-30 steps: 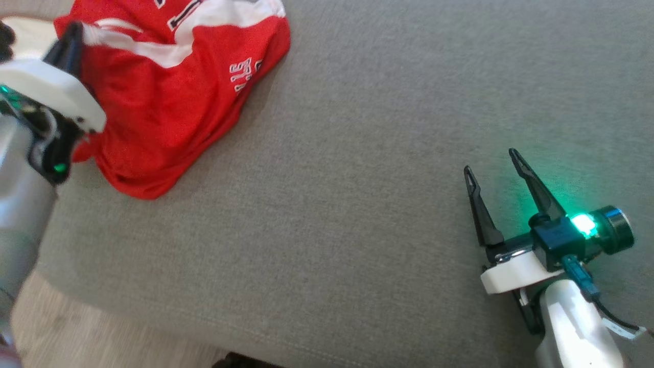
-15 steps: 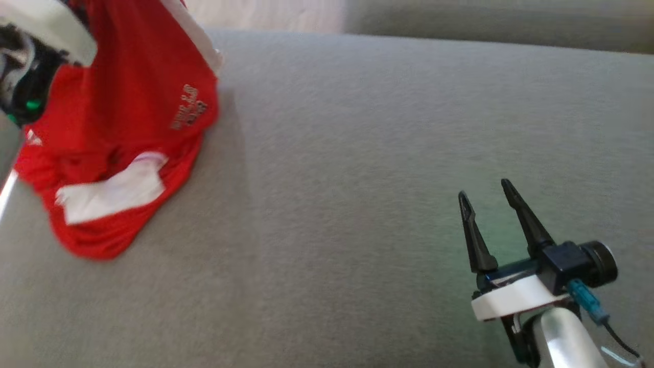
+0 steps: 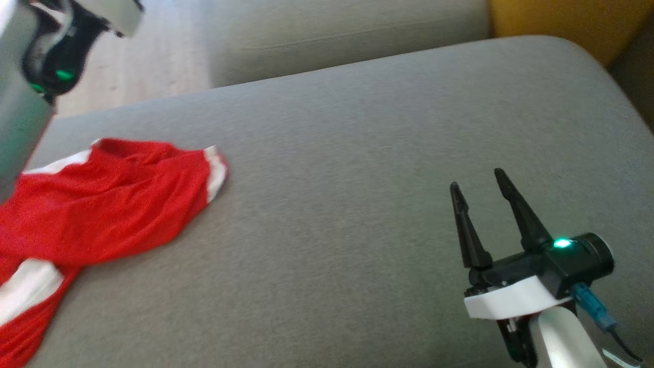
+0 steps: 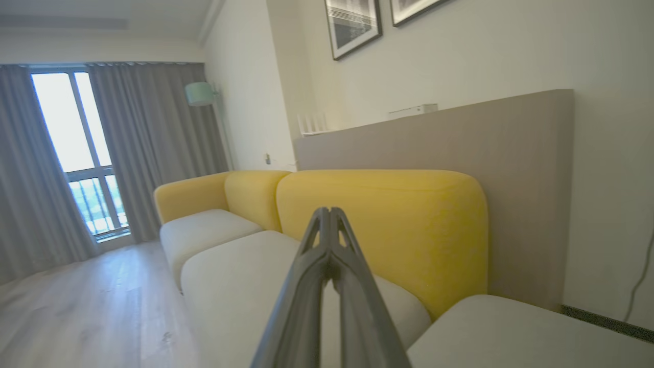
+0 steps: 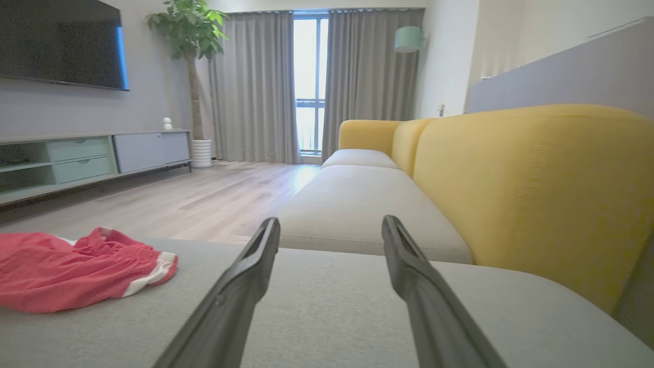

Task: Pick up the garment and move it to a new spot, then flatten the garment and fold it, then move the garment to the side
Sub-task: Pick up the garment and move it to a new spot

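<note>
On grey fabric cushion (image 3: 357,153), red white-trimmed jersey garment (image 3: 102,209) lies crumpled; left gripper (image 4: 330,210) clenched (tips pressed together), right gripper (image 3: 475,180) spread.

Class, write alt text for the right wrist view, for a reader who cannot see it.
A red garment with white trim lies crumpled on a grey cushion, left of the right gripper, which is open and empty above the cushion. Yellow backrests run along the right, with a wooden floor beyond.

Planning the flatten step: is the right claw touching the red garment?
No, the right claw sits apart from the garment, bare cushion between them.
</note>
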Motion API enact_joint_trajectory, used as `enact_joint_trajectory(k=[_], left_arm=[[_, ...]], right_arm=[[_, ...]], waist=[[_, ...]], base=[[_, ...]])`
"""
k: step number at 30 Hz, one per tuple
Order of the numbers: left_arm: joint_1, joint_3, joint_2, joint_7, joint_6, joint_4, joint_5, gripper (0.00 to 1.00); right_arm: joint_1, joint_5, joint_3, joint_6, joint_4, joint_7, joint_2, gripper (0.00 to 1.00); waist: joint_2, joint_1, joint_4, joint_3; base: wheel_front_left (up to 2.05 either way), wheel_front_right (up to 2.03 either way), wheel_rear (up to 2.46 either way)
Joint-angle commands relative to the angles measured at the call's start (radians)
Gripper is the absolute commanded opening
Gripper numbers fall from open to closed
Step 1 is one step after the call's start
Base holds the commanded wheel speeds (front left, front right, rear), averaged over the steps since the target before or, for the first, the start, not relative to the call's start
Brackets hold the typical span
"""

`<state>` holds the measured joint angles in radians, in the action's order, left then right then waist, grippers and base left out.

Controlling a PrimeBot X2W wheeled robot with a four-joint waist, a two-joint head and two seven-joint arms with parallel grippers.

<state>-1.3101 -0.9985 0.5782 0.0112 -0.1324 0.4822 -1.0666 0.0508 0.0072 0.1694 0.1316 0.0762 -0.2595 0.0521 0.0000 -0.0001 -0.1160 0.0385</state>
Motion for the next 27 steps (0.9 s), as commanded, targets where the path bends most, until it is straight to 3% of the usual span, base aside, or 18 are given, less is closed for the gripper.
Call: enact_joint_trajectory(k=[1,7,9,19,27], left_arm=[[-0.063,0.026,0.016,-0.017,0.002,-0.022,-0.008,0.00],[0.017,-0.027,0.011,-0.048,0.014,-0.018,-0.005,0.00],[0.042,-0.049,0.022,-0.062,0.019,-0.005,0.005,1.00],[0.132,-0.134,0.069,-0.157,0.004,0.054,-0.035,1.00],[0.146,-0.205,0.073,-0.180,0.002,0.053,-0.115,1.00]], right_arm=[[0.020,-0.001,0.014,-0.001,-0.045,-0.002,-0.002,1.00],[-0.003,-0.006,0.004,-0.001,-0.049,-0.002,-0.002,1.00],[-0.004,-0.009,0.000,-0.001,-0.053,-0.002,-0.002,1.00],[0.049,-0.064,-0.021,-0.001,-0.080,-0.002,-0.002,1.00],[0.116,-0.095,-0.021,-0.001,-0.105,-0.002,-0.002,1.00]], waist=[[0.0000,0.0001,-0.067,-0.006],[0.0000,0.0001,-0.052,0.027],[0.0000,0.0001,-0.033,0.046],[0.0000,0.0001,0.081,0.226],[0.0000,0.0001,0.095,0.379]], base=[[0.00,0.00,0.00],[0.00,0.00,0.00],[0.00,0.00,0.00],[0.00,0.00,0.00],[0.00,0.00,0.00]])
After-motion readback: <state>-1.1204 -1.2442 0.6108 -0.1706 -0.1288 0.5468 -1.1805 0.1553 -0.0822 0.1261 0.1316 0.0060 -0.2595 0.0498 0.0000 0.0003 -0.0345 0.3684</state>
